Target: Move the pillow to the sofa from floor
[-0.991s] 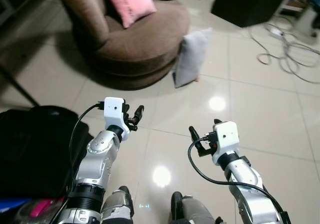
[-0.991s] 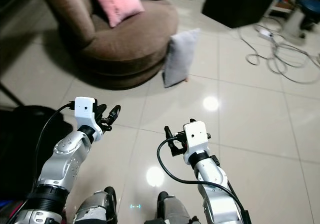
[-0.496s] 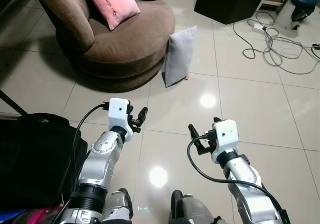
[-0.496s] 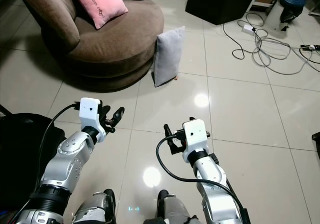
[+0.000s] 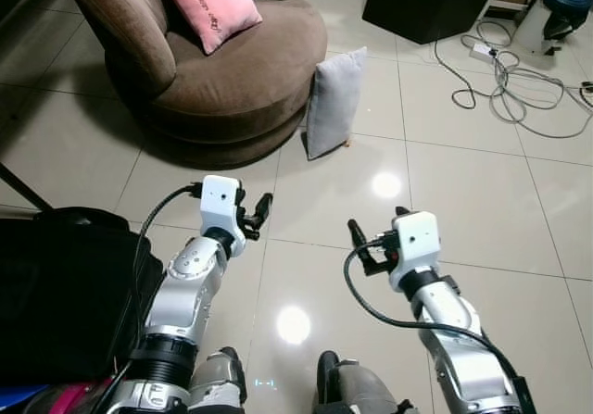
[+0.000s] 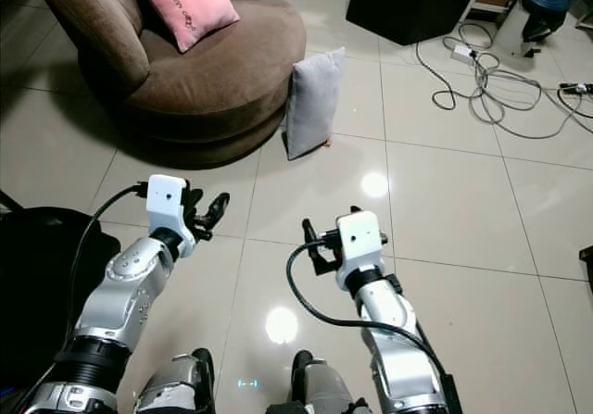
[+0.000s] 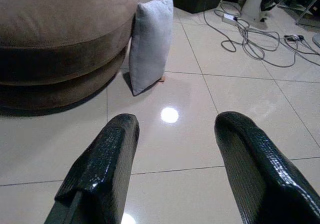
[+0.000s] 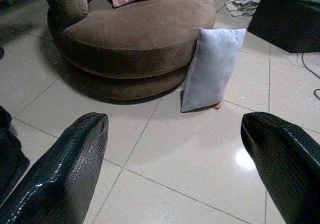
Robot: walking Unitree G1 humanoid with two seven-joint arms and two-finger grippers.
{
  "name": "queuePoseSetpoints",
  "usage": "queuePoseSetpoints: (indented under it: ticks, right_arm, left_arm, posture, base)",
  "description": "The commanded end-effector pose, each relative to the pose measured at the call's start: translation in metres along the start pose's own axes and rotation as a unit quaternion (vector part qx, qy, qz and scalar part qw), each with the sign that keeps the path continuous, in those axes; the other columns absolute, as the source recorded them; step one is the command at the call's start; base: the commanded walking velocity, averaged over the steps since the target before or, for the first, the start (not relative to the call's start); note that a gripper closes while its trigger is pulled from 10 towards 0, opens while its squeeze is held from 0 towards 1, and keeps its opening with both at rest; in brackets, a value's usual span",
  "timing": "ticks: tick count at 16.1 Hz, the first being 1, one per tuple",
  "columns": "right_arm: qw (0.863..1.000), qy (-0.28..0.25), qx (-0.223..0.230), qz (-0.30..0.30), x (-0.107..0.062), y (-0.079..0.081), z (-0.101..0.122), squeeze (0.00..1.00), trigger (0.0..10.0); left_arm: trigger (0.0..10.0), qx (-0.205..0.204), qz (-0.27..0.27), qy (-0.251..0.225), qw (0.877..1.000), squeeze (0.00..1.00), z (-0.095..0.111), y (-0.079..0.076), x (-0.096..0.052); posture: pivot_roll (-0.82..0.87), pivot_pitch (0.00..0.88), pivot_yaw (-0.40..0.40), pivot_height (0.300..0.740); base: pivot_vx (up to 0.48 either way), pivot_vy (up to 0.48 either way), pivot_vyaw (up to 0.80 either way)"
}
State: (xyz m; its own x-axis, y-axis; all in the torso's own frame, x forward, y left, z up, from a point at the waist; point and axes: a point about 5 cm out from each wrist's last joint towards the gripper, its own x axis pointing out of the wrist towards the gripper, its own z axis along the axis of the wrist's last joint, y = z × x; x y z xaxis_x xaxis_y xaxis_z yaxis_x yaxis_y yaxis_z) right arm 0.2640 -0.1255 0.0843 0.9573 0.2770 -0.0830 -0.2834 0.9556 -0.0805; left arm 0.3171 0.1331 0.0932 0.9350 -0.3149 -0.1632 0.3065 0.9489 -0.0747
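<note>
Item: grey rectangular fabric pillow (image 5: 334, 102), standing on edge on the tiled floor (image 5: 463, 201), leaning against the round brown upholstered sofa (image 5: 232, 71). I hold the left gripper (image 5: 252, 216) and right gripper (image 5: 371, 247) raised, fingers spread, empty, well short of it. Risks: pillow toppling flat under a one-sided push; the loose grey and black cables (image 5: 500, 71) snagging my feet.

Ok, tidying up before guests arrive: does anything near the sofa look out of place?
Yes. A grey fabric pillow stands on edge on the tiled floor, leaning against the round brown sofa, while a pink pillow sits properly on the seat. Loose cables also sprawl across the floor.
</note>
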Motion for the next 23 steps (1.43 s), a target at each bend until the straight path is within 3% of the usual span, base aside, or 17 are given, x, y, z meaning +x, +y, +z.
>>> queuePoseSetpoints:
  ticks: [1, 12, 14, 21, 23]
  right_arm:
    - [1.000, 0.006, -0.005, -0.003, -0.001, 0.000, -0.003, 0.00, 10.0]
    - [1.000, 0.004, -0.003, 0.012, 0.005, 0.009, -0.005, 0.00, 10.0]
    - [1.000, 0.005, -0.002, 0.016, 0.005, 0.010, -0.005, 0.00, 10.0]
    - [1.000, 0.009, -0.005, 0.017, 0.005, 0.009, -0.006, 0.00, 10.0]
    - [1.000, 0.007, -0.009, 0.021, 0.006, 0.010, -0.006, 0.00, 10.0]
  left_arm:
    - [10.0, 0.005, -0.003, 0.003, 1.000, 0.00, -0.001, -0.004, 0.000]
    - [10.0, 0.022, 0.018, 0.003, 1.000, 0.00, -0.001, -0.001, 0.003]
    - [10.0, 0.034, 0.043, 0.002, 0.999, 0.00, -0.002, 0.004, 0.002]
    - [10.0, 0.028, 0.042, 0.017, 0.999, 0.00, -0.006, 0.003, 0.004]
    - [10.0, 0.054, 0.045, 0.018, 0.997, 0.00, -0.005, 0.003, 0.005]
  posture:
    - [0.09, 0.210, -0.065, 0.740]
    - [0.10, 0.191, -0.062, 0.740]
    - [0.10, 0.193, -0.063, 0.740]
    - [0.09, 0.211, -0.063, 0.740]
    - [0.09, 0.213, -0.061, 0.740]
  base:
    - [0.000, 0.000, 0.00]
    - [0.000, -0.416, 0.00]
    - [0.322, -0.328, 0.00]
    - [0.000, 0.000, 0.00]
    - [0.000, 0.000, 0.00]
